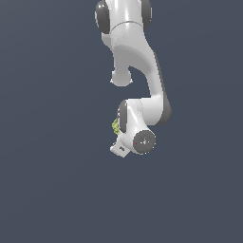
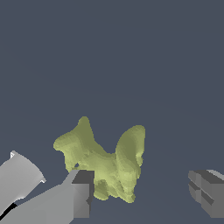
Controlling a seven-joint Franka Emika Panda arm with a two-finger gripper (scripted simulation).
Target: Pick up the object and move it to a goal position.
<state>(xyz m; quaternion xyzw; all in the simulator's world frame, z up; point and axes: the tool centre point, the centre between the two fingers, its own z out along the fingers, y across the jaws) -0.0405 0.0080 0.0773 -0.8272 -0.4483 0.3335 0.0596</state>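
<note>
The object (image 2: 109,162) is a small yellow-green lumpy thing with two raised lobes. In the wrist view it lies beyond my fingertips, on the dark floor. One grey finger (image 2: 81,194) is right at the object's side and covers a bit of it. The other finger (image 2: 205,192) stands well apart from it. The gripper (image 2: 142,194) is open but not yet around the object. In the exterior view only a sliver of the object (image 1: 115,126) shows beside the white robot hand (image 1: 137,135), which hides the fingers.
The plain dark grey floor (image 1: 47,180) surrounds the arm. The white arm links (image 1: 135,57) rise above the hand in the exterior view. No goal marker shows.
</note>
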